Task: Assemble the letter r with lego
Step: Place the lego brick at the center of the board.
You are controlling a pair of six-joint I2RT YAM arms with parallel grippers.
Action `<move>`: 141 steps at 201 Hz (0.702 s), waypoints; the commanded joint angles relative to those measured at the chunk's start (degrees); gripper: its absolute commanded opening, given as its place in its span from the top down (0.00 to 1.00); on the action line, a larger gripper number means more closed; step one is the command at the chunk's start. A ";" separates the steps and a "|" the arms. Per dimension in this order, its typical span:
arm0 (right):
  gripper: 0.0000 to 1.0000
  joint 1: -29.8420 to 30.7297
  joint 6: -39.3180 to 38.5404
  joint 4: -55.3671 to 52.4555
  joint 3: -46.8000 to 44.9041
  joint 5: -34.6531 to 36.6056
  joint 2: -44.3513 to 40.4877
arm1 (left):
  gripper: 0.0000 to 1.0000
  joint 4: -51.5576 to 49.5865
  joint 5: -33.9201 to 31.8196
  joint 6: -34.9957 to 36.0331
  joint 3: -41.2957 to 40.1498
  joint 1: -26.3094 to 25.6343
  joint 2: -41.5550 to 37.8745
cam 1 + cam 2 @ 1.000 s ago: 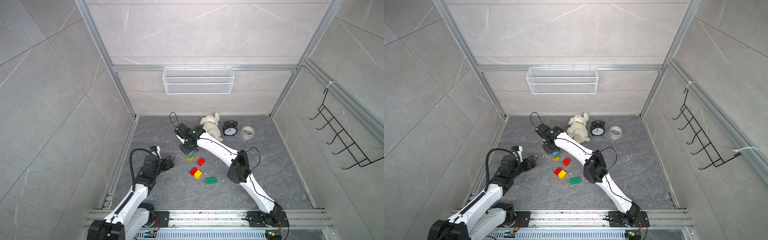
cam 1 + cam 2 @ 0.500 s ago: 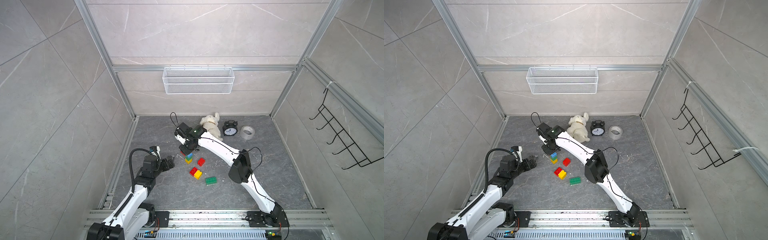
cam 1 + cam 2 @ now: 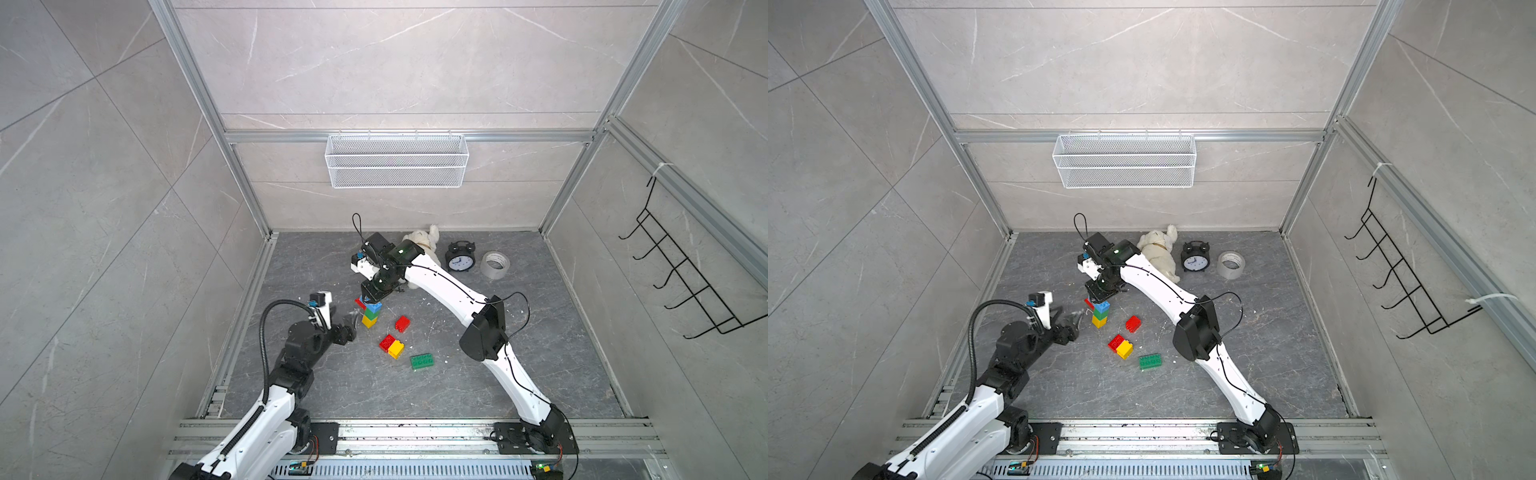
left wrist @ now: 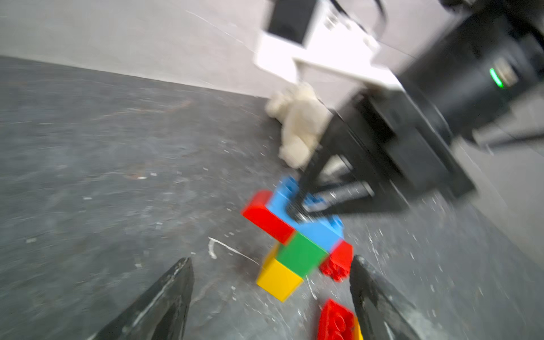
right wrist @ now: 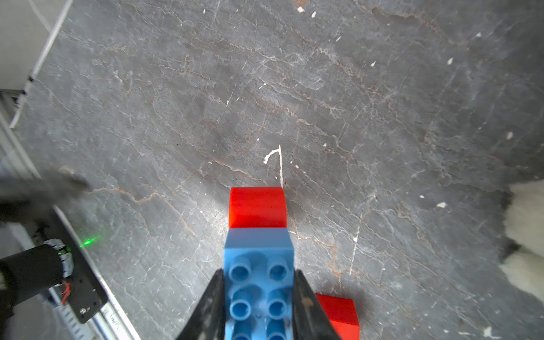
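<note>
The right claw (image 5: 257,275) clamps the blue brick (image 5: 259,250), already joined to the green-yellow stack (image 3: 369,318). A red brick (image 5: 257,207) juts out under it as the r's arm. The left claw (image 4: 270,260) gapes beside the stack, probably to brace it. 4 loose bricks (image 3: 422,360) lie nearby. No writing is legible.

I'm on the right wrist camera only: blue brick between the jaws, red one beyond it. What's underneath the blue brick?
Observer: The blue brick tops a stack held in the air: green brick beneath it, yellow brick at the bottom.
Operator: Where's the left gripper?
Observer: The left gripper is open, raised beside the stack, holding nothing.
Operator: Other loose bricks?
Observer: A red-and-yellow pair and a long green brick lie flat, apart from the stack.
</note>
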 commanded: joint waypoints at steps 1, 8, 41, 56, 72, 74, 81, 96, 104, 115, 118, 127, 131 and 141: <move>0.84 -1.07 -1.29 1.45 -0.84 -6.01 -5.36 | 0.14 8.49 -4.13 16.12 -0.28 -7.50 -0.69; 0.84 -1.44 -1.54 1.35 -1.04 -6.29 -5.71 | 0.14 8.17 -4.57 18.19 -0.24 -8.94 -0.83; 0.83 -2.62 -2.56 0.81 -1.85 -8.07 -7.01 | 0.14 11.40 -5.73 19.82 -1.57 -9.77 0.63; 0.83 -2.62 -3.04 0.64 -2.61 -8.64 -7.95 | 0.16 13.65 -8.71 20.52 -2.34 -9.80 2.23; 0.83 -2.62 -3.47 1.05 -4.38 -9.36 -9.35 | 0.17 19.92 -10.44 20.71 -4.09 -9.79 3.37; 0.83 -2.62 -3.42 1.18 -4.80 -9.44 -9.51 | 0.17 20.47 -10.52 20.76 -4.27 -9.75 3.50; 0.83 -2.62 -3.51 1.85 -6.16 -9.69 -10.37 | 0.19 21.35 -10.50 21.18 -4.23 -9.77 4.05; 0.82 -2.62 -3.51 3.28 -8.56 -10.65 -12.11 | 0.22 19.23 -9.38 22.35 -2.76 -9.79 5.60; 0.82 -2.62 -3.47 3.69 -9.16 -11.27 -12.60 | 0.23 18.82 -8.68 22.62 -2.12 -9.80 6.63; 0.82 -2.62 -3.61 3.79 -9.81 -11.89 -13.06 | 0.24 20.03 -8.18 22.37 -1.91 -9.75 8.23; 0.82 -2.62 -3.70 3.76 -9.92 -12.10 -13.14 | 0.25 20.57 -8.12 22.32 -1.91 -9.79 8.62; 0.82 -2.58 -3.75 3.86 -10.59 -12.44 -13.45 | 0.26 22.23 -7.99 21.91 -1.77 -9.80 9.64; 0.82 -2.60 -3.80 3.95 -10.86 -12.53 -13.60 | 0.27 22.74 -7.78 21.74 -1.67 -9.80 10.02; 0.82 -2.62 -3.80 4.27 -11.59 -12.84 -13.98 | 0.29 22.94 -7.10 21.60 -1.15 -9.78 11.02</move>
